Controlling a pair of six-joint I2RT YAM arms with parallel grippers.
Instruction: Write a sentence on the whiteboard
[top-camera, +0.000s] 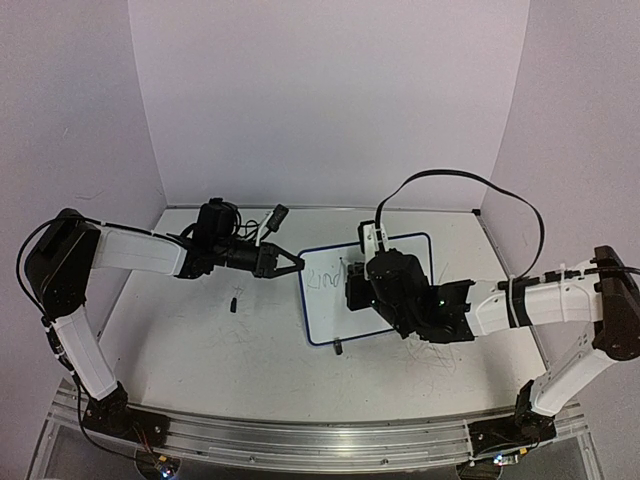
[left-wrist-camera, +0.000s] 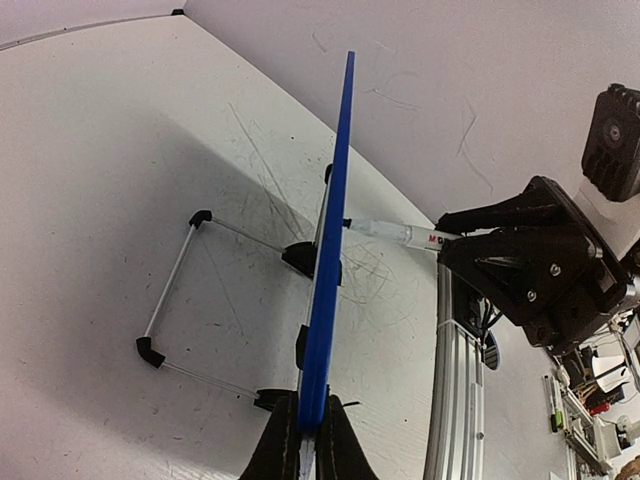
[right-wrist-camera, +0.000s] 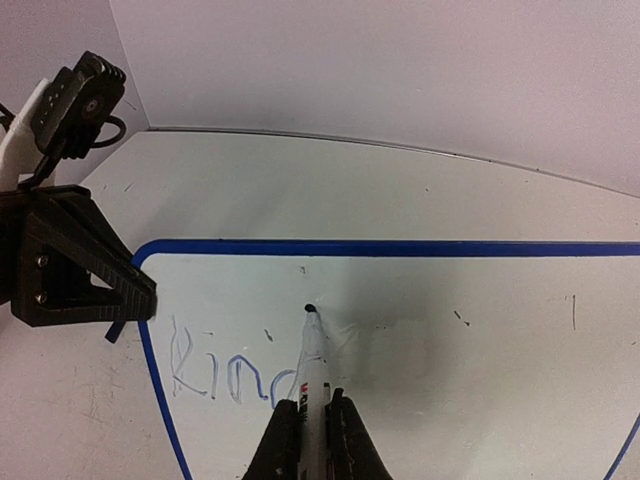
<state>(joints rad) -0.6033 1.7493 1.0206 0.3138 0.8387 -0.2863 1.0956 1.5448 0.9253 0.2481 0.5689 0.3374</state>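
The whiteboard (top-camera: 330, 315) is a small white board with a blue frame, standing mid-table. My left gripper (top-camera: 292, 264) is shut on its left edge; in the left wrist view the blue board edge (left-wrist-camera: 330, 230) runs up from between the fingers of that gripper (left-wrist-camera: 307, 445). My right gripper (right-wrist-camera: 312, 440) is shut on a white marker (right-wrist-camera: 313, 365), whose dark tip touches the board (right-wrist-camera: 470, 330). The sentence (right-wrist-camera: 215, 372) reads "Kin" plus a partly hidden letter, in thin bluish strokes at the board's left.
A wire stand (left-wrist-camera: 170, 290) with black corner pieces lies behind the board. A small black piece (top-camera: 234, 300) lies on the scuffed tabletop left of the board. White walls enclose the back and sides. An aluminium rail (top-camera: 300, 435) runs along the near edge.
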